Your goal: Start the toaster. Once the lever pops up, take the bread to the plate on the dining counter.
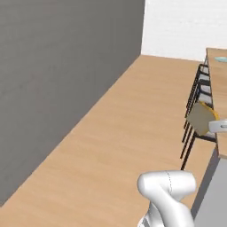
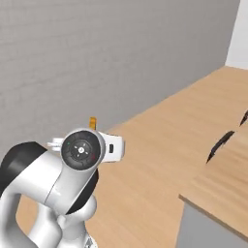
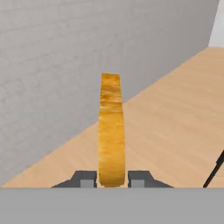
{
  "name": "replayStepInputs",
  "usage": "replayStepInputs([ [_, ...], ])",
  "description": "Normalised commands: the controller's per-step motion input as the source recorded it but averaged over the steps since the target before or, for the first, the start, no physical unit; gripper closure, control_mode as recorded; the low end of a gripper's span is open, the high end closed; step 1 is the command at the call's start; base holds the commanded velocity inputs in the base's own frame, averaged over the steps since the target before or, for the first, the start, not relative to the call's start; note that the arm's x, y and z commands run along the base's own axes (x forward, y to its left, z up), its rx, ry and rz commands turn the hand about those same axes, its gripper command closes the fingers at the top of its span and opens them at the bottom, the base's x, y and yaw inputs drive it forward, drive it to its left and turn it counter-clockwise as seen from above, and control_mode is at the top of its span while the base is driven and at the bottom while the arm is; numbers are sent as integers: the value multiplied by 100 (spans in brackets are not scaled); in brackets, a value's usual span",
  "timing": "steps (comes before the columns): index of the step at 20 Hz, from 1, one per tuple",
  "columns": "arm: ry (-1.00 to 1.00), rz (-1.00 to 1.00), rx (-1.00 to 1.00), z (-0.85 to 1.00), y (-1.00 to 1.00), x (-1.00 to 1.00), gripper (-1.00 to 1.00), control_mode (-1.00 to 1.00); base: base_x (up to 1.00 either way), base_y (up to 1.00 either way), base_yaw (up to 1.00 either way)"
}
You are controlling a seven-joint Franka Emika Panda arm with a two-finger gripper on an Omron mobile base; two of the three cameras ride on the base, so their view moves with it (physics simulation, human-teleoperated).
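Note:
My gripper [image 3: 112,179] is shut on the bread [image 3: 111,131], a tan slice with a brown crust. In the hand view the slice stands edge-on between the two fingertips [image 3: 85,178]. From the left base view the bread [image 1: 201,117] hangs in the air beside the dining counter [image 1: 216,77], with the hand at the right edge. A sliver of the pale blue-green plate [image 1: 221,59] lies far down that counter. In the right base view a bit of crust [image 2: 92,122] pokes up behind the wrist [image 2: 82,147]. The toaster is out of view.
Black stools [image 1: 198,95] line the dining counter's near side. A grey wall [image 1: 57,80] runs along the left, with a broad wood floor [image 1: 128,133] between it and the counter. The counter's corner [image 2: 220,186] sits at the lower right of the right base view.

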Motion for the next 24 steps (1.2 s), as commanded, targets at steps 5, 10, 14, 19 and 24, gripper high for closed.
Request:
replayStepInputs([
  [5, 0, 0, 0, 0, 0, 0, 100, 100, 100, 71, -68],
  [10, 0, 0, 0, 0, 0, 0, 100, 100, 100, 71, -58],
  [14, 0, 0, 0, 0, 0, 0, 100, 100, 100, 72, -35],
  [19, 0, 0, 0, 0, 0, 0, 100, 100, 100, 57, -13],
  [24, 0, 0, 0, 0, 0, 0, 100, 100, 100, 38, -18],
])
